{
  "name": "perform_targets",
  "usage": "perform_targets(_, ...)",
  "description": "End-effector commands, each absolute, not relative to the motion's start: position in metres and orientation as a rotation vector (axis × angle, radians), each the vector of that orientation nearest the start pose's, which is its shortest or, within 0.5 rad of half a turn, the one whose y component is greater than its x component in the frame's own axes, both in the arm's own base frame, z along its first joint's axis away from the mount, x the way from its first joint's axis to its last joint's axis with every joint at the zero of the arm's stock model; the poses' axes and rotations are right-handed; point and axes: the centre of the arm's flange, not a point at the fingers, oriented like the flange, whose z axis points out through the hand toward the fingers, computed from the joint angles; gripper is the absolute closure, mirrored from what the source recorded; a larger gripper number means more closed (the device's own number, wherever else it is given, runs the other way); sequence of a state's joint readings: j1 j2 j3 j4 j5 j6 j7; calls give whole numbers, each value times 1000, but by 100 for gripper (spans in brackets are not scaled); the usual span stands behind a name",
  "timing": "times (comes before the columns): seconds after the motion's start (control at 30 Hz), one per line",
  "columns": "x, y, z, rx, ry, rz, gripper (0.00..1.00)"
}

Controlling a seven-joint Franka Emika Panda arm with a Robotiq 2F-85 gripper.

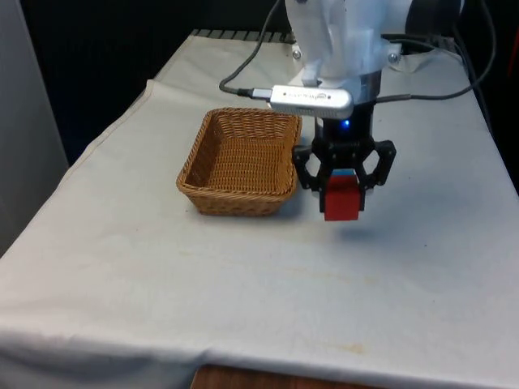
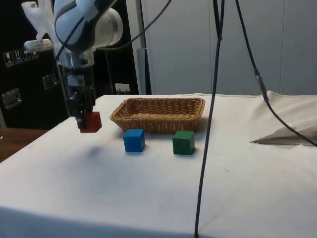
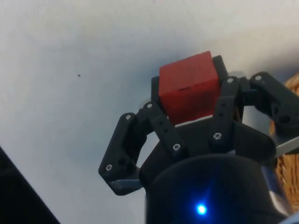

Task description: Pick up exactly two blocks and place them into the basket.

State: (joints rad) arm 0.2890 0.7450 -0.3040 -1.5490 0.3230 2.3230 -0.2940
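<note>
Side view has the gripper [image 2: 86, 120] clamped on a red block [image 2: 91, 122], lifted off the cloth at about nine o'clock from the wicker basket [image 2: 158, 115]. Small, rigid and probably light, it suits a pinch across opposite flat faces. It is a plain, sharp-edged red cube.

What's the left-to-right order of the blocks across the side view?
red block, held in the gripper above the cloth → blue block → green block
</note>
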Motion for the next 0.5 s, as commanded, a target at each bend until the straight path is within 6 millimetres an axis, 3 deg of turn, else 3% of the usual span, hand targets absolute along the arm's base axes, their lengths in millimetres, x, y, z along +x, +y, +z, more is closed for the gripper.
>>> perform_targets(0.0, 707, 26, 240, -3104, -230, -113, 100)
perform_targets(0.47, 677, 3, 281, -3089, -215, -98, 100)
